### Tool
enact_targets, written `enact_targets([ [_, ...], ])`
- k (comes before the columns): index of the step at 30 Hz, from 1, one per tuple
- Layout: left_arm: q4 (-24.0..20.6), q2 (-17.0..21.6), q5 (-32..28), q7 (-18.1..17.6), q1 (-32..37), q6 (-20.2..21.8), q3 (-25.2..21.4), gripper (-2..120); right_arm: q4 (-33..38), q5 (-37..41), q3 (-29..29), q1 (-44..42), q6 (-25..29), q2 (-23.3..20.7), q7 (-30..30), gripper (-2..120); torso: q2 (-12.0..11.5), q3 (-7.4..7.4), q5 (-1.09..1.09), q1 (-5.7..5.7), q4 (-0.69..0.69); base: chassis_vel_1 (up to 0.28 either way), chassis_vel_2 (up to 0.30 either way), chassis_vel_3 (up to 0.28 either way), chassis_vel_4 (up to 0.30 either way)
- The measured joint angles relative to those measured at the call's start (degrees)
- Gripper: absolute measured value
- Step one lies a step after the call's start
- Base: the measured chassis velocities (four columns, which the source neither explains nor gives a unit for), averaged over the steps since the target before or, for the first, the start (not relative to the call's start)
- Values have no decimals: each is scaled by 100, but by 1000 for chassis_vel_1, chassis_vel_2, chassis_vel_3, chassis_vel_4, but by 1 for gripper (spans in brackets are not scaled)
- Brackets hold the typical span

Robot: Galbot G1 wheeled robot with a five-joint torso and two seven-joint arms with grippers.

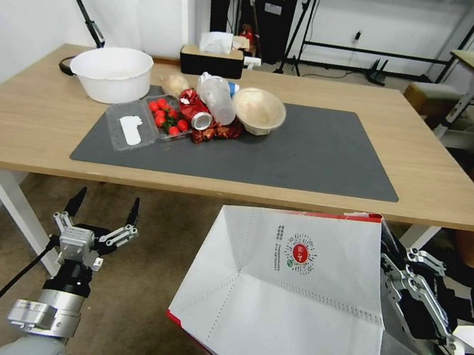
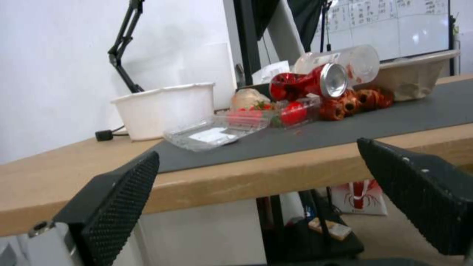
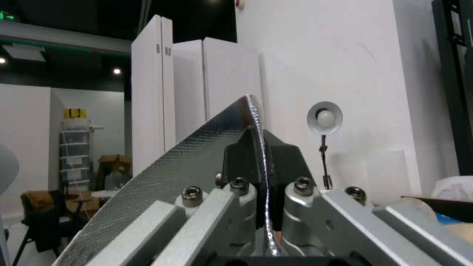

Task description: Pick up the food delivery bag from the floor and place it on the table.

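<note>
The food delivery bag [image 1: 291, 292], white with a round red logo and red trim, hangs tilted above the floor [image 1: 142, 258], just in front of the table's [image 1: 32, 117] near edge. My right gripper [image 1: 394, 257] holds it at its right upper edge. In the right wrist view the right gripper [image 3: 261, 155] is shut on the bag's silver foil edge [image 3: 162, 184]. My left gripper [image 1: 107, 202] stands open below the table's front edge, left of the bag and apart from it. The left wrist view shows its fingers [image 2: 123, 192] spread wide before the table edge [image 2: 236, 181].
On the dark grey mat [image 1: 311, 159] lie a strawberry clamshell [image 1: 150, 120], a red can [image 1: 201, 119], a plastic bottle [image 1: 218, 99] and a paper bowl [image 1: 259, 109]. A white bowl [image 1: 113, 73] and tissue box [image 1: 211, 58] stand behind. The mat's right half is bare. A white table leg [image 1: 13, 203] stands left of my left arm.
</note>
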Motion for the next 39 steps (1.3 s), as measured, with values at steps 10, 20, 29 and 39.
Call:
enact_targets([
  [10, -2, -13, 13, -2, 3, -20, 16, 100, 1, 7, 23, -11, 9, 3, -16, 0, 226, 130, 0, 96, 0, 0, 0, 0, 0],
  [20, 25, -6, 20, -34, -1, -48, 15, 100, 1, 11, 21, -14, 10, 9, -42, 0, 468, 275, 0, 194, 0, 0, 0, 0, 0],
  [29, 66, -5, 14, -65, -6, -105, 22, 100, 5, 1, 14, -19, 10, 23, -74, 0, 731, 427, 0, 307, 0, 0, 0, 0, 0],
  [39, 95, 17, -150, 79, -18, -314, 27, 100, -3, -2, 17, -19, 10, 31, -103, 0, 938, 546, 0, 393, 0, 0, 0, 0, 0],
])
